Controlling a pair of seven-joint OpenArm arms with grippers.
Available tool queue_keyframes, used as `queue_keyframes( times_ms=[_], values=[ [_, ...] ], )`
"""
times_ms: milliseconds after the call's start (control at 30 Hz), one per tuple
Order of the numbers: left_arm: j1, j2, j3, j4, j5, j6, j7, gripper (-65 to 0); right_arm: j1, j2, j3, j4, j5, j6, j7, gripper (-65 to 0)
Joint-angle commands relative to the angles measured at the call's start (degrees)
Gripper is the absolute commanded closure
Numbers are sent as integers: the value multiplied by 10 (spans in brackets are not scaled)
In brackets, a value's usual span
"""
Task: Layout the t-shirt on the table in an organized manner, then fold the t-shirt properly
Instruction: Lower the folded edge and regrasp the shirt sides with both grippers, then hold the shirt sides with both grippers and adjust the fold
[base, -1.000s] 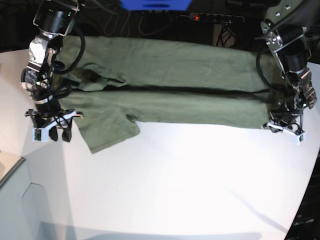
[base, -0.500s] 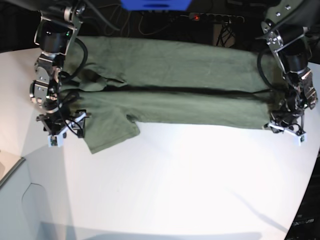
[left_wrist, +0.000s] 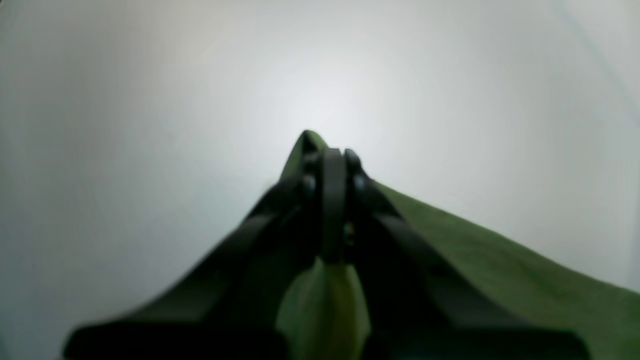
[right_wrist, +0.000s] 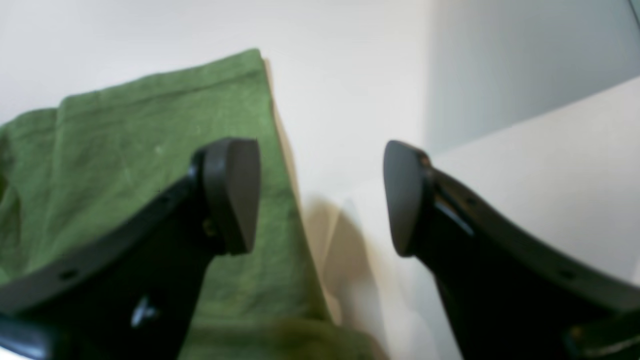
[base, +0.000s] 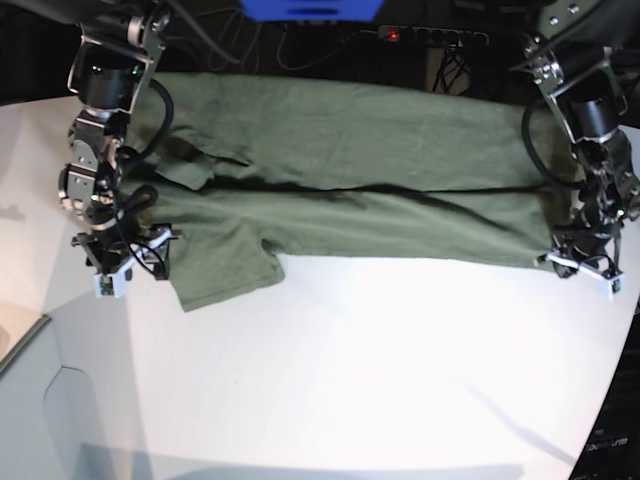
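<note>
We see two arms made of black and shiny silver parts, with thick black cables looping beside them. Each right gripper finger is black, with a flat rounded pad and small screw holes. The left gripper is black too. Small white blocks sit by both arms' tips.

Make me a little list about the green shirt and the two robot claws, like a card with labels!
shirt: olive-green t-shirt, spread lengthwise across the far side, one long fold along its middle
table: white table
left claw: left claw shut on the t-shirt's corner
right claw: right claw open, holding nothing, above the sleeve edge
</note>
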Motion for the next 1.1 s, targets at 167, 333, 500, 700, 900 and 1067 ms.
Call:
queue_keyframes(
  times_ms=[167, 333, 500, 700, 900, 1067],
  values=[
    [-15, -9, 2, 10, -5, -2, -15, -1, 16, 4, 0, 10, 9, 1, 12, -396],
    [-4, -9, 2, 9, -5, -2, -15, -2, 16, 4, 0, 10, 9, 1, 12, -396],
    [8, -9, 2, -7, -5, -2, -15, -17, 16, 4, 0, 10, 9, 1, 12, -396],
    [10, -10, 0, -41, -5, -2, -15, -252, 16, 4, 0, 10, 9, 1, 12, -396],
    [11, -14, -1, -41, -9, -2, -19, -323, 17, 4, 0, 10, 9, 2, 12, -396],
    [9, -15, -1, -40, -9, -2, -16, -323, 18, 4, 0, 10, 9, 2, 12, -395]
  ],
)
